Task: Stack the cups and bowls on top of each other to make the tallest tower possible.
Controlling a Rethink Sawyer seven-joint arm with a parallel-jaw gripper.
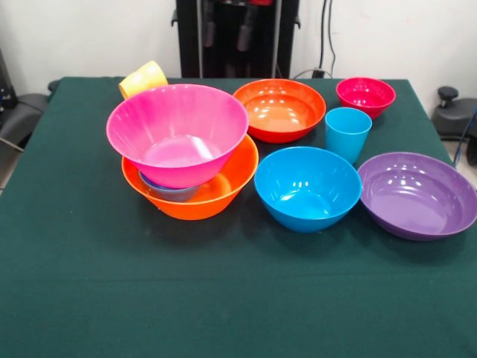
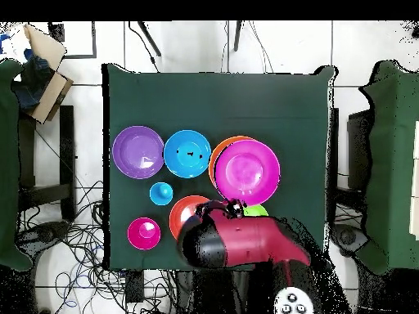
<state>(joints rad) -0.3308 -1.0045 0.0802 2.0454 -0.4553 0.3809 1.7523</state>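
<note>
A large pink bowl (image 1: 177, 134) (image 2: 247, 172) rests tilted inside the large orange bowl (image 1: 223, 195) (image 2: 214, 160), propped on a small bluish bowl (image 1: 170, 192); this is the tower. The yellow cup (image 1: 143, 78) (image 2: 256, 211) lies behind it. Around the tower stand a red-orange bowl (image 1: 279, 110) (image 2: 180, 214), a magenta bowl (image 1: 365, 95) (image 2: 144, 233), the light blue cup (image 1: 347, 133) (image 2: 161, 194), a blue bowl (image 1: 307, 186) (image 2: 186, 153) and a purple bowl (image 1: 417, 194) (image 2: 137, 151). My gripper (image 1: 226, 37) (image 2: 229, 207) hangs drawn back above the table's far edge, open and holding nothing.
The dark green cloth (image 1: 238, 298) (image 2: 221, 98) covers the whole table. In the overhead view the red arm (image 2: 245, 241) covers part of the red-orange bowl. Chairs and cables lie around the table.
</note>
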